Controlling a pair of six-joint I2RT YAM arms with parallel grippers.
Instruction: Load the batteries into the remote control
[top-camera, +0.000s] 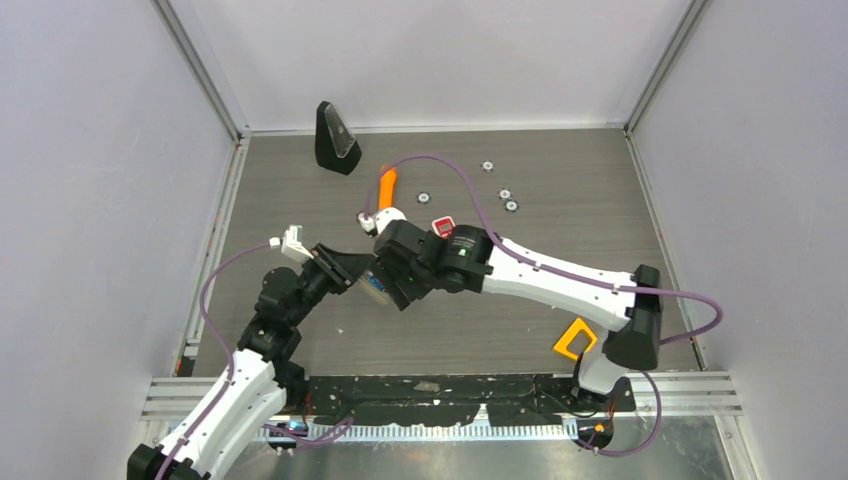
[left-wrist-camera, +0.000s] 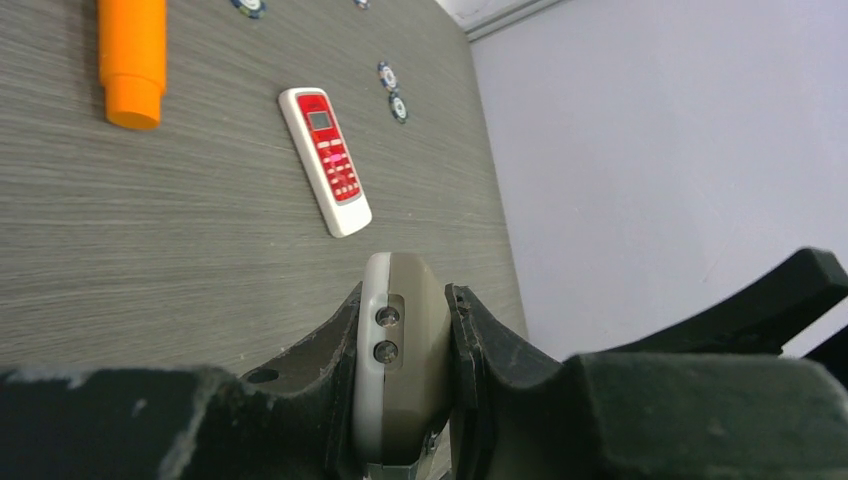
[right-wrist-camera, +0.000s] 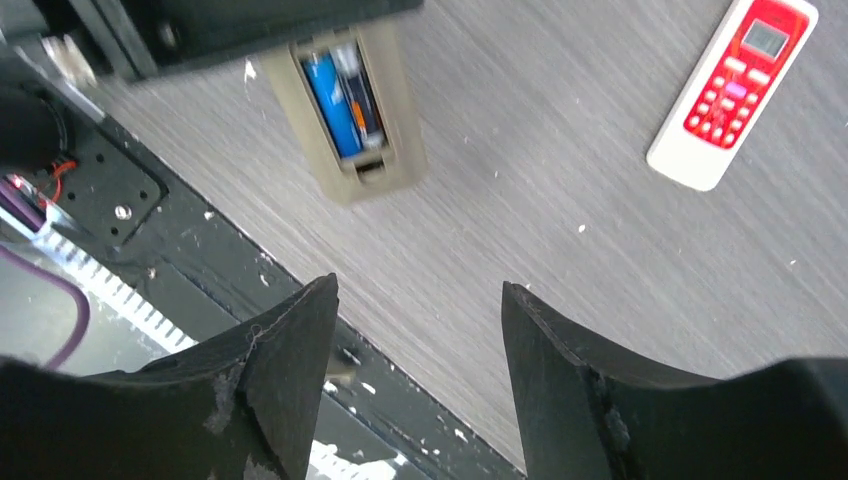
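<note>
My left gripper (left-wrist-camera: 405, 292) is shut on a beige remote (left-wrist-camera: 405, 340) and holds it edge-on above the table, at left centre in the top view (top-camera: 345, 270). In the right wrist view the remote's (right-wrist-camera: 350, 110) open back faces the camera. A blue battery (right-wrist-camera: 333, 92) and a dark battery with an orange band (right-wrist-camera: 360, 90) lie side by side in its compartment. My right gripper (right-wrist-camera: 415, 285) is open and empty, just short of the remote, over the middle of the table.
A red-and-white remote (top-camera: 443, 226) lies face up mid-table, also in the left wrist view (left-wrist-camera: 325, 158). An orange cylinder (top-camera: 388, 186), several small silver-and-black discs (top-camera: 505, 193), a black wedge stand (top-camera: 335, 140) and a yellow piece (top-camera: 575, 338) lie around.
</note>
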